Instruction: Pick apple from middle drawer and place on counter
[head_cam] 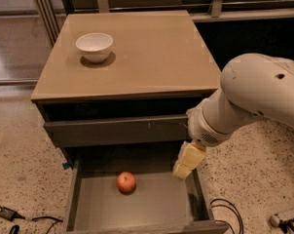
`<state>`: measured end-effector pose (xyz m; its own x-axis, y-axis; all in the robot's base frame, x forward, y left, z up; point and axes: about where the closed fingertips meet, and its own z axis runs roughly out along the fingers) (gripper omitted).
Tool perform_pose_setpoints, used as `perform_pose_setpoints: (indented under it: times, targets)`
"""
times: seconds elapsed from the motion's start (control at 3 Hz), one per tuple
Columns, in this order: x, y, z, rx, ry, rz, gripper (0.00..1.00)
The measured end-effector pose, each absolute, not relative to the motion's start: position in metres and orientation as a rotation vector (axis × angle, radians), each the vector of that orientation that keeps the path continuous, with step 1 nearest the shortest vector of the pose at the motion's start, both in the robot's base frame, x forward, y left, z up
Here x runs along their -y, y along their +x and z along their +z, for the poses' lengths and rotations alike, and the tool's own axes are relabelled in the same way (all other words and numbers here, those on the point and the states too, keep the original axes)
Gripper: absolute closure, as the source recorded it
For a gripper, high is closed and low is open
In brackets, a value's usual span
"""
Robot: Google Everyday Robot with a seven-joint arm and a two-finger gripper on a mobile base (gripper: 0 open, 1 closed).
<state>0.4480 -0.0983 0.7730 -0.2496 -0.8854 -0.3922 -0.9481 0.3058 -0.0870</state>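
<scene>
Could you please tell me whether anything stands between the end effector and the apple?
Nothing visible does. The end effector hangs over the right side of the middle drawer; the apple lies to its left in the picture, with only bare drawer floor between them.

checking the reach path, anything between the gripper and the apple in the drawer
Nothing: in the camera view only bare floor of the middle drawer separates the gripper, hanging over the drawer's image-right side, from the apple.
</scene>
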Motion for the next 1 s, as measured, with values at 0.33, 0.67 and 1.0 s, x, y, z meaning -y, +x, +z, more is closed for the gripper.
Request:
perform_pose_setpoints:
  times: [0.33, 0.67, 1.0]
  targets:
    - [0.077, 0.446, 0.756, -2.141, -1.644, 0.324, 0.00]
    - [0.053, 0.440, 0.714, -2.054, -1.597, 0.476, 0.00]
    - [0.035, 0.442, 0.664, -1.975, -1.513, 0.563, 0.00]
